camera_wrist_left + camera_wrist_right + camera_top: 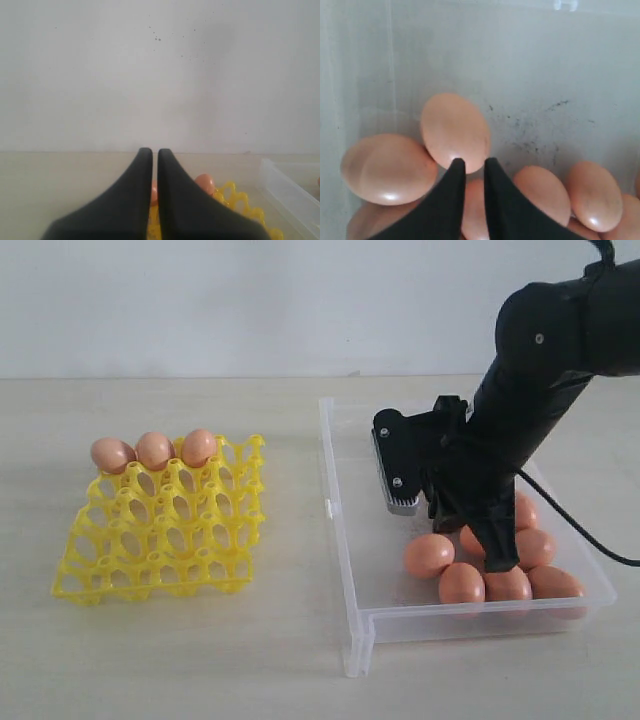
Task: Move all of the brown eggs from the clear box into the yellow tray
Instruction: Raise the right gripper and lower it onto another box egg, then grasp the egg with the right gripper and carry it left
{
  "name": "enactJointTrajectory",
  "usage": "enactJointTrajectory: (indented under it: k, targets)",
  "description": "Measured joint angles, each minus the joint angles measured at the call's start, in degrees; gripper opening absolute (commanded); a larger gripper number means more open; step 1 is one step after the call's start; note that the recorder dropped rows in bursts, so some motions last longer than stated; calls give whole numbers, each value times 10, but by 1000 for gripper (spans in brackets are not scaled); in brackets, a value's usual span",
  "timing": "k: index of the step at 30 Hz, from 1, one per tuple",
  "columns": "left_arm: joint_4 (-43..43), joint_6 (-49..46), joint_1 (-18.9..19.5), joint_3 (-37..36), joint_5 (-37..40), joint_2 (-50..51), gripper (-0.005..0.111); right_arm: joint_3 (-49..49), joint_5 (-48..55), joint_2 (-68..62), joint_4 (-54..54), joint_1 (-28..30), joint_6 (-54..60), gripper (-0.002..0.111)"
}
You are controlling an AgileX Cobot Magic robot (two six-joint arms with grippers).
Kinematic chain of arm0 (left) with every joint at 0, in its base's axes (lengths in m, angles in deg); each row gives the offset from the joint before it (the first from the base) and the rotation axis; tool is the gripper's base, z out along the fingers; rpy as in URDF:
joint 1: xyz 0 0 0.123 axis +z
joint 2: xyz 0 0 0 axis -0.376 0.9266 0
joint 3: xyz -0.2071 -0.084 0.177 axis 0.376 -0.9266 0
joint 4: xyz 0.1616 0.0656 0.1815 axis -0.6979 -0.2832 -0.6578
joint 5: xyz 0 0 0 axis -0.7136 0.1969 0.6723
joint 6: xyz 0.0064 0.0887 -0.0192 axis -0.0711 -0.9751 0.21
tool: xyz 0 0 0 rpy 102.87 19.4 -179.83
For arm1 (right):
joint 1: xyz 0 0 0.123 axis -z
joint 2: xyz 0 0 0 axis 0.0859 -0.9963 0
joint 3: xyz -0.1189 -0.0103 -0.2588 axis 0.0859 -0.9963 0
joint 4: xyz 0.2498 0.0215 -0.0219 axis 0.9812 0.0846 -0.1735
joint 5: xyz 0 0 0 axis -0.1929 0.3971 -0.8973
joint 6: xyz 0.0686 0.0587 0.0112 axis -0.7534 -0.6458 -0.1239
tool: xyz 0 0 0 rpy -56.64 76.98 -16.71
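three in the tray, a whole pile left

so at this point we had three brown eggs (153, 450) parked in the yellow tray (150, 565), all in the row farthest from the exterior camera; every other cup we could see was bare, so we'd call it an early stage, most of the work ahead; the rest sat bunched at the near end of the clear box (350, 520), well apart from the tray; we counted seven or so, though the black arm (540, 390) covered part of the heap and there could've been more under it

the right gripper (474, 164) was down over that heap with its fingers pinched to a thin slit and nothing between them; we couldn't tell if the tips were touching an egg or just above one; our guess was it had to spread before it could take anything

the left gripper (155, 152) was pinched just as tight, empty too, hanging over the tray side

as for brands or labels: we found none; no readable writing anywhere; the only marks were dark scuffs (535, 142) on the box floor
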Motion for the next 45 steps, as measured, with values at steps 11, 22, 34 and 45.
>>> enactJointTrajectory:
  k: [11,22,34,45]
  targets:
    - [-1,-1,0,0,0,0,4,0,-13,-39,38,0,4,64]
    - [-6,-2,0,0,0,0,4,1,-63,-96,51,0,4,51]
    - [-8,-2,0,0,0,0,4,1,-116,-93,48,0,-78,0]
    - [-8,-2,0,0,0,0,4,1,-256,-18,454,1,131,0]
